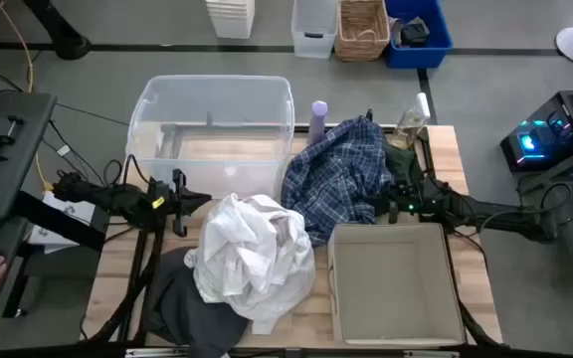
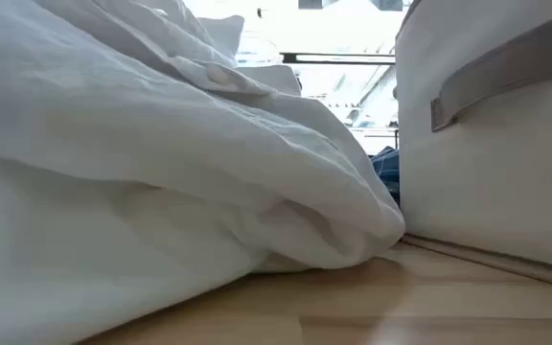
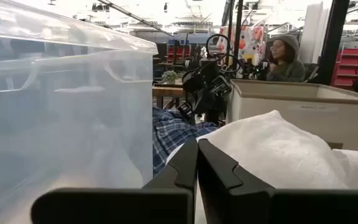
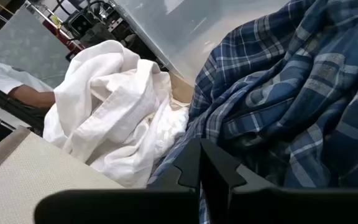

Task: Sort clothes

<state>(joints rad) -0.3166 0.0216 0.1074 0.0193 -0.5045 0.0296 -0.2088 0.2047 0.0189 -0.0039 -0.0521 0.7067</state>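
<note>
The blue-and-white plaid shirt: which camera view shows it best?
The high view: the whole blue-and-white plaid shirt shows, crumpled between the clear plastic bin and the beige fabric box. The right wrist view shows its folds close up but cropped. The left wrist view shows one patch, the low view only a blue sliver.

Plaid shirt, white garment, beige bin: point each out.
plaid shirt (image 1: 341,179), high view, middle of the crumpled fabric.
white garment (image 1: 252,254), high view, centre of the heap.
beige bin (image 1: 446,283), high view, right wall.

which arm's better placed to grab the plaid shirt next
Right, probably. The right gripper sits at the plaid shirt, jaws shut and empty. The left gripper is beyond the white clothes.
</note>
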